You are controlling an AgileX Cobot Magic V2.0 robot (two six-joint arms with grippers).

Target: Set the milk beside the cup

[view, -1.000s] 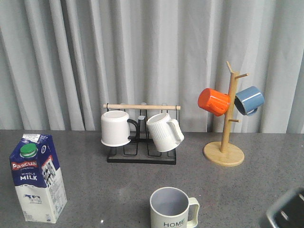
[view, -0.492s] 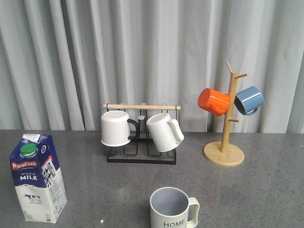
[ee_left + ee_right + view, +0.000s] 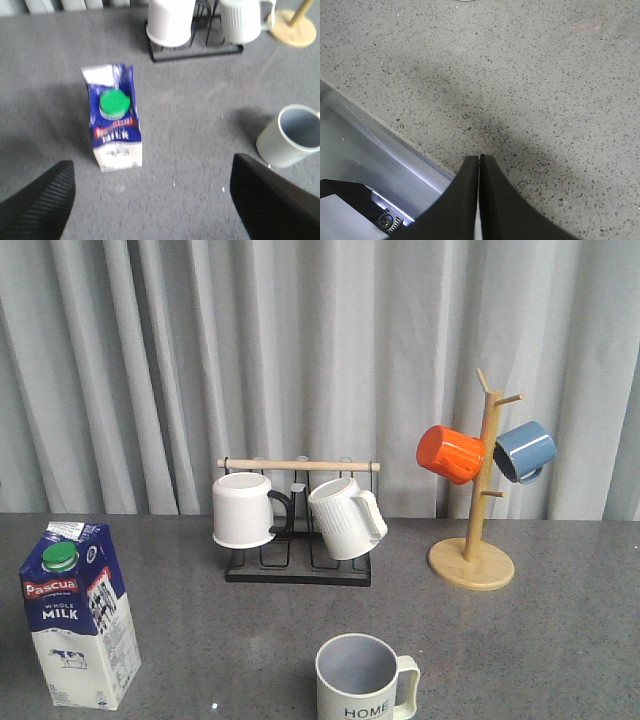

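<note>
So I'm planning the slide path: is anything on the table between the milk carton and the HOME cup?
Nothing visible. The milk carton stands left, the cup right, with bare table between. The mug rack sits farther back, off that line.

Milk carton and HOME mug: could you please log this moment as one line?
blue-and-white gable-top milk carton: upright, untouched | cream HOME mug: apart from carton | left gripper: open above carton | right gripper: shut, empty

Mid-frame: rack (image 3: 298, 570) holding plain mug (image 3: 243, 510) and ribbed mug (image 3: 345, 519). Right: mug tree (image 3: 478, 490) bearing orange mug (image 3: 449, 454), blue mug (image 3: 524, 451).
</note>
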